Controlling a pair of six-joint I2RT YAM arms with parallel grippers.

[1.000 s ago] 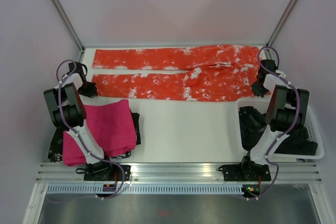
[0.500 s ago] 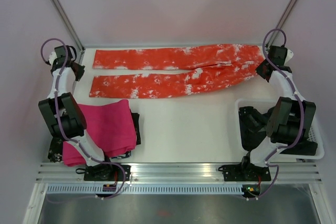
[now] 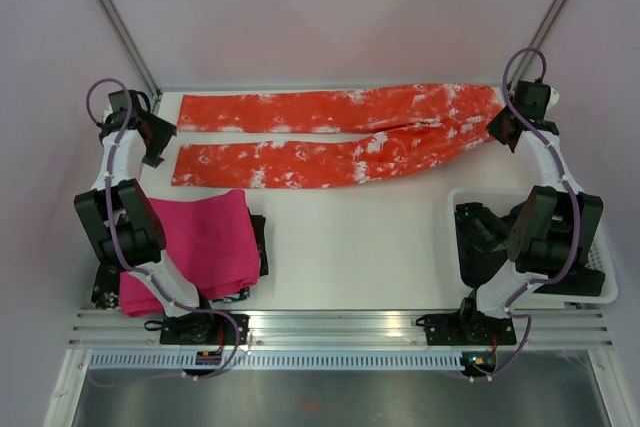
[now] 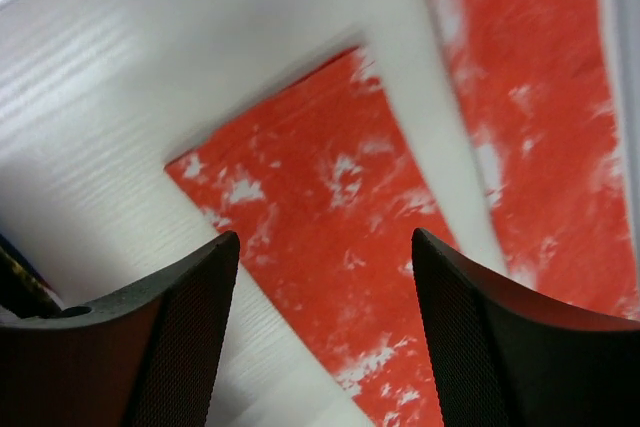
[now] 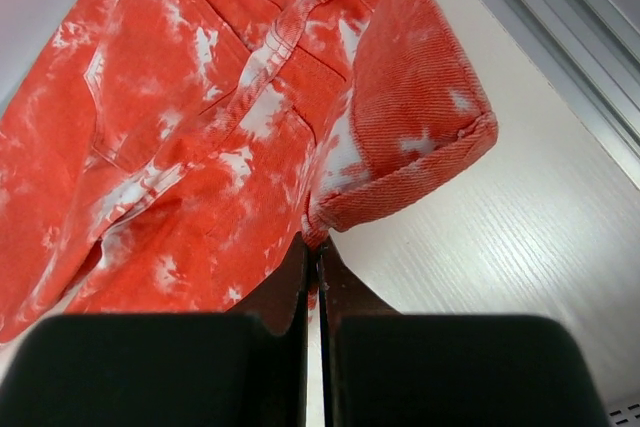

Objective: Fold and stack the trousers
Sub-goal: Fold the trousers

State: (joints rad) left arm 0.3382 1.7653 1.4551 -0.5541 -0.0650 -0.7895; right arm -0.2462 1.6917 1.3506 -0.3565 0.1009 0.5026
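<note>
**Item: the trousers** [image 3: 330, 137] — orange-red cloth with white bleach-like blotches. They lie lengthwise across the far side of the white table [image 3: 360, 247], waist to the right and both hems to the left. A narrow gap parts the legs and closes toward the crotch.

**Overhead view only:** the whole layout.
- A folded magenta-pink cloth [image 3: 195, 242] lies at the near left on something dark.
- A white basket [image 3: 600, 267] with perforated walls sits at the near right and holds a dark garment [image 3: 480, 242].
- The pink cloth lies almost against the near leg of the trousers.

**Left wrist view only:** the square-cut hem corner of the near leg lies flat on the finely ridged tabletop. The far leg is beyond it, with a white strip of table between them. The picture is slightly blurred.

**Right wrist view only:** a diagonal twill weave, stitched seams and a pocket outline. The waist corner is rolled into a rounded fold lifted off the table.

**Left gripper** [image 3: 157, 152]: the arm reaches up along the left edge, with the wrist bent toward the hems. The jaws stand wide, with the black textured fingers [image 4: 190, 337] on either side of the near leg's hem and nothing gripped. The tips do not touch the cloth.

**Right gripper** [image 3: 500, 132]: the arm stretches to the far right corner, its elbow raised over the basket. The jaws are pressed flat together — their tips pinch the edge of the waist fold.
</note>
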